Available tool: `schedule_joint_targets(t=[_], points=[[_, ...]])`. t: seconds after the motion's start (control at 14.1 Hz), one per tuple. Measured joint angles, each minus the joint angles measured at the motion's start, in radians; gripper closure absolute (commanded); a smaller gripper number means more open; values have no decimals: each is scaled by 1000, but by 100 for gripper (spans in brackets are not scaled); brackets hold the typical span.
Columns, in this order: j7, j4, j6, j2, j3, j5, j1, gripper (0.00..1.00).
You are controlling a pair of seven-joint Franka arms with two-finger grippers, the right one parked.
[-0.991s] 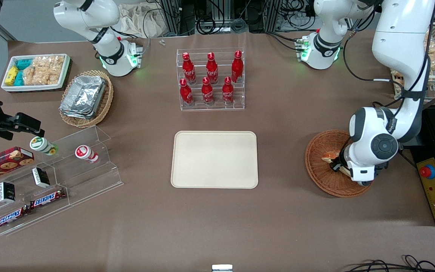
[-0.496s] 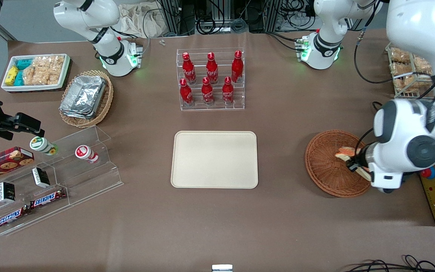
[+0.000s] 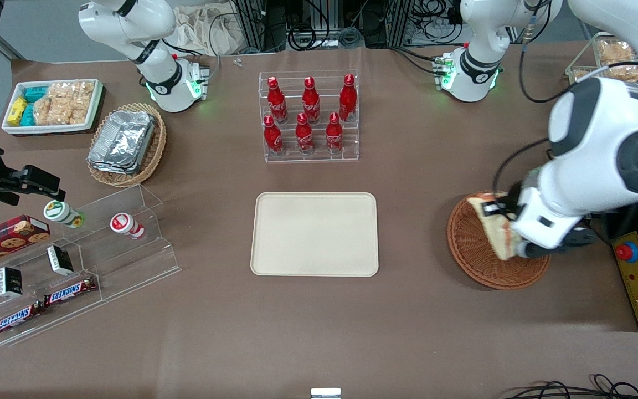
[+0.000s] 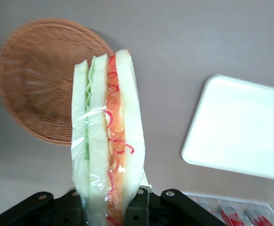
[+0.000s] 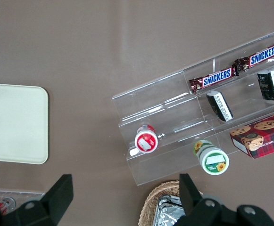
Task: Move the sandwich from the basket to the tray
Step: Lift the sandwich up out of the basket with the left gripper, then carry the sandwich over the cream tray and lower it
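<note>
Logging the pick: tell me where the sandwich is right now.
The sandwich is clamped in the left hand, lifted above the basket at the working arm's end of the table, not yet over the tray.

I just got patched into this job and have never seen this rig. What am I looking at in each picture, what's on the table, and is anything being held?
These are two white robot arms at a brown table. One picture looks down on the table from the front; the other two come from cameras on each arm's wrist.

The working arm's pincer is above the round reddish-brown basket, shut on a wrapped sandwich; its wrist camera shows the sandwich lifted clear of the basket. The cream tray, where the sandwich should go, lies mid-table with nothing on it.

Also there: a rack of red bottles, a tan basket of foil trays, a white tray of snacks, and a clear stand with Snickers bars toward the parked arm's end.
</note>
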Motion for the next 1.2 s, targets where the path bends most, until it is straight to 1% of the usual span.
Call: schedule_joint_targets(t=[0.14, 0.35, 0.57, 0.71, 0.85, 1.06, 1.13, 1.2], points=[[-29, -13, 55, 23, -53, -1, -46, 100], [-105, -41, 182, 103, -65, 6, -176, 100], [-129, -52, 305, 217, -66, 54, -263, 100], [-126, -55, 410, 300, -65, 71, -296, 100], [-121, -55, 500, 376, -65, 110, -309, 100], [-113, -55, 529, 433, -63, 142, -309, 100], [-111, -55, 531, 439, -63, 150, -309, 94], [-111, -56, 533, 442, -64, 156, -309, 71]])
